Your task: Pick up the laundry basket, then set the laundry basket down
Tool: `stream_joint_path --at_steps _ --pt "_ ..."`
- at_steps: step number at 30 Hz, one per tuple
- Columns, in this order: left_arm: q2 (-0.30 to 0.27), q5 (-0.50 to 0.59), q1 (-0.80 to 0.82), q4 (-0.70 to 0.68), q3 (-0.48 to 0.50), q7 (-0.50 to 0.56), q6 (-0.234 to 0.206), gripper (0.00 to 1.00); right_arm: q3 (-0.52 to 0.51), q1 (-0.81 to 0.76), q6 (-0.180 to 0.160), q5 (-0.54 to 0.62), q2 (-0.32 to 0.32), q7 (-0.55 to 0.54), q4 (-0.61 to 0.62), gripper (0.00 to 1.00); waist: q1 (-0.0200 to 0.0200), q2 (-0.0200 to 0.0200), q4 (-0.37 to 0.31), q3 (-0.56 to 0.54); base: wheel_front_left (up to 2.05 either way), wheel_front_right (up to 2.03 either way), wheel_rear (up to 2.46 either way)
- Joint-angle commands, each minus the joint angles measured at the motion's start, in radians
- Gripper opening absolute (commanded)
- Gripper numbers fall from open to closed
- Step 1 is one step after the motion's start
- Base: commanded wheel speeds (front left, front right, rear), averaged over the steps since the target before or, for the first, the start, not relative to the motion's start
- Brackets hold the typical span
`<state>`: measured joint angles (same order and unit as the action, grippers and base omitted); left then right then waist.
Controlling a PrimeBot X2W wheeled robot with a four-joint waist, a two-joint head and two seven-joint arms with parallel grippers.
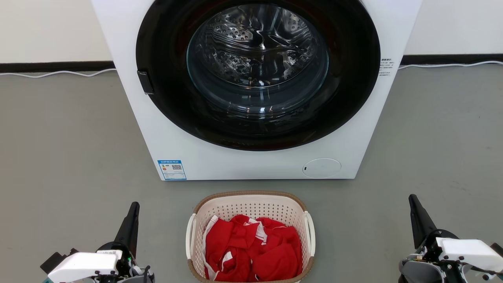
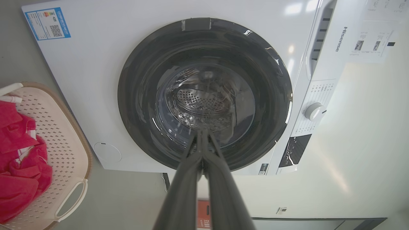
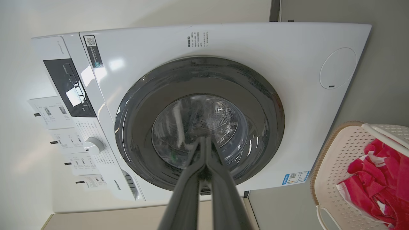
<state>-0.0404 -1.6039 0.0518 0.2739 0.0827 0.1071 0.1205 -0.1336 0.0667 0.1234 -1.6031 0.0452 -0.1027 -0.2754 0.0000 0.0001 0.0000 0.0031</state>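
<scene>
Floor (image 1: pixel 70 137), grey and bare concrete-like, is the 1 surface that carries everything. On it stands 1 white front-loading washer (image 1: pixel 235 165), by far the biggest object, with its back toward a pale wall (image 1: pixel 47 27). Its 1 round dark door (image 1: pixel 257 74) sits flush with the front, and the steel drum shows through the glass.

Just in front of the washer, centred on it but not touching it, sits 1 laundry basket (image 1: pixel 251 208). It is cream and perforated with a brown woven-look rim, and it rests upright on the floor. Inside lies a heap of red cloth (image 1: pixel 255 251) with white trim; how many pieces it holds cannot be told.

Of grippers there are 2. The left gripper (image 1: pixel 134 207) is at the lower left of the head view and the right gripper (image 1: pixel 412 200) at the lower right. Each has its 2 long dark fingers pressed together at the tips with nothing between them, which both wrist views confirm.

The basket has 2 white handles, 1 on its left side (image 1: pixel 190 236) and 1 on its right (image 1: pixel 311 234). Smaller again are 1 blue label (image 1: pixel 171 169) and 1 round cover (image 1: pixel 321 168) low on the washer front, and 1 white dial (image 2: pixel 314 111) on its panel.

The basket lies between the 2 grippers, apart from both and touched by neither. Both pairs of fingers point past it toward the washer door. The gap to the left gripper looks the narrower in the head view.
</scene>
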Motion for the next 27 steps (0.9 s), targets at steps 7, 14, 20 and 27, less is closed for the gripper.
stream_joint_path --at_steps 7,14,20,27 --pt "-0.010 -0.005 0.056 -0.029 0.031 0.006 0.010 0.00 0.020 0.041 0.007 -0.006 0.005 -0.010 0.031 0.00 0.0000 -0.0001 0.000 0.000 0.00 0.00 0.00" --pt "-0.010 -0.005 0.056 -0.029 0.031 0.006 0.010 0.00 0.020 0.041 0.007 -0.006 0.005 -0.010 0.031 0.00 0.0000 -0.0001 0.000 0.000 0.00 0.00 0.00" --pt "0.000 0.000 0.000 0.000 0.000 0.000 0.000 1.00 0.000 0.000 0.000 0.000 0.000 0.000 0.000 1.00 0.0000 -0.0001 0.000 0.000 0.00 0.00 0.00" --pt "0.009 -0.002 -0.034 0.038 -0.003 -0.006 -0.002 1.00 0.012 -0.038 -0.001 0.000 -0.009 0.009 -0.033 1.00 0.0003 -0.0001 0.000 0.001 0.00 0.00 0.00"
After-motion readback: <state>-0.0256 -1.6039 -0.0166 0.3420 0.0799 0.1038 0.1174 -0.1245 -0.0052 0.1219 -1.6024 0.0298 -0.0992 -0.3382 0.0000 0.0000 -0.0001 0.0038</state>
